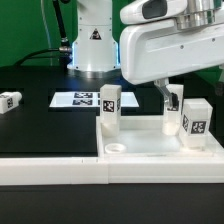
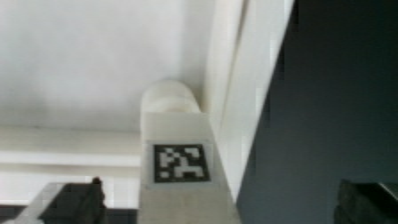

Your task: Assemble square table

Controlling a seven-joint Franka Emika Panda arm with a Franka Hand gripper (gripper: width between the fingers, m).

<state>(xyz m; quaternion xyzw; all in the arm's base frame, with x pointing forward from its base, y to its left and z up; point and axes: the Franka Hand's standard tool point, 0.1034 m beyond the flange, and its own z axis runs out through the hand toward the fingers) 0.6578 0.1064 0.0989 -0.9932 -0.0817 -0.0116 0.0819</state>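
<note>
I work over a black table [image 1: 40, 125], with a green wall [image 1: 30, 30] behind and my white arm base [image 1: 92, 40] at twelve o'clock. At nine o'clock in the exterior view a loose leg [image 1: 10, 102] lies on its side, long axis roughly nine to three. Next lies the marker board [image 1: 85, 98], and at seven o'clock the barrier wall [image 1: 50, 170]. The square table top [image 1: 150, 148] lies flat at five o'clock, just behind that wall. On it the left leg [image 1: 109, 108] stands upright, long axis twelve to six. My gripper [image 1: 169, 100] hangs at three o'clock, jaws spread wide around the middle leg [image 2: 178, 140], gaps on both sides. The right leg [image 1: 195, 118] stands upright too.
</note>
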